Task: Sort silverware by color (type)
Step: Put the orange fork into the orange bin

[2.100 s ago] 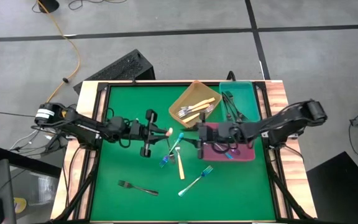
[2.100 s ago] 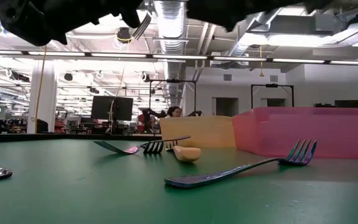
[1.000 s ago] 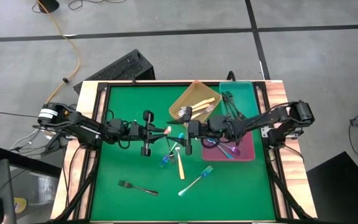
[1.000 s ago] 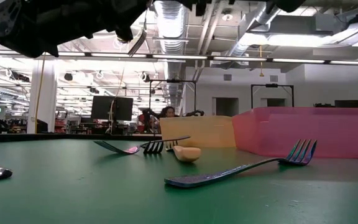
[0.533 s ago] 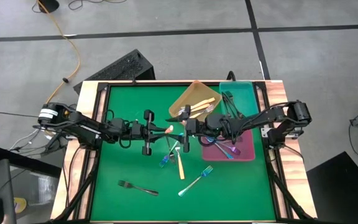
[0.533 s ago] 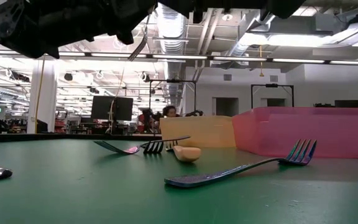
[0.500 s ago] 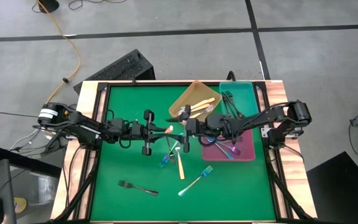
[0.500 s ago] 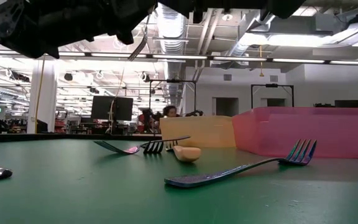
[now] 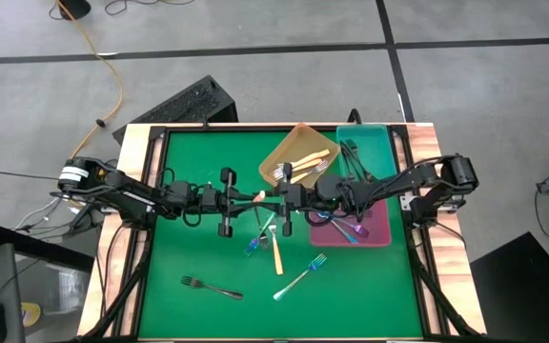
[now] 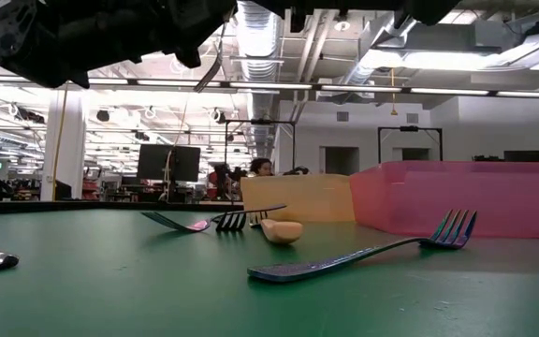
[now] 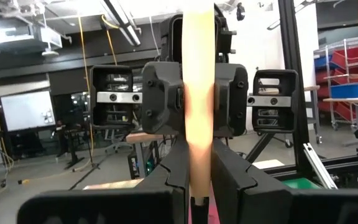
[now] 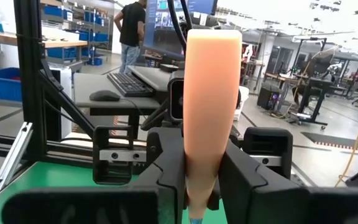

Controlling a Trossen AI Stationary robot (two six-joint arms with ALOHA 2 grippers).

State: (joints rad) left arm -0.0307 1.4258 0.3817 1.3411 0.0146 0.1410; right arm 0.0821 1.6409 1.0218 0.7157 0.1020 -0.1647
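Observation:
A cream-handled fork (image 9: 259, 198) stands upright in the air over the middle of the green mat, between my two grippers. My left gripper (image 9: 249, 199) reaches it from the table's left and my right gripper (image 9: 273, 198) from the right; both are shut on its handle. The low view shows its silver tines (image 10: 215, 39) below the grippers. More silverware lies on the mat: an iridescent fork (image 9: 300, 276), a black fork (image 9: 211, 286), a cream-handled fork (image 9: 276, 253) and a blue one (image 9: 258, 240). My left gripper pinches the cream handle (image 11: 199, 155) between its two fingers (image 11: 178, 171). The fingers come level from the table's left and lie across it. The fork stands upright, clear of the mat. My right gripper pinches the same handle (image 12: 207, 149) between its two fingers (image 12: 166, 165), well below the broad top end (image 12: 213, 40). The fingers come level from the table's right, across the handle.
At the far right stand an orange tray (image 9: 289, 143) with cream-handled forks, a teal tray (image 9: 379, 143) with black forks and a pink tray (image 9: 381, 233) with iridescent forks. A person stands in the room beyond the table (image 12: 132, 25).
My right gripper has come from over the pink tray toward the table's left, up to the fork in my left gripper, and has shut on its handle. The fork has stayed upright but has come down a little.

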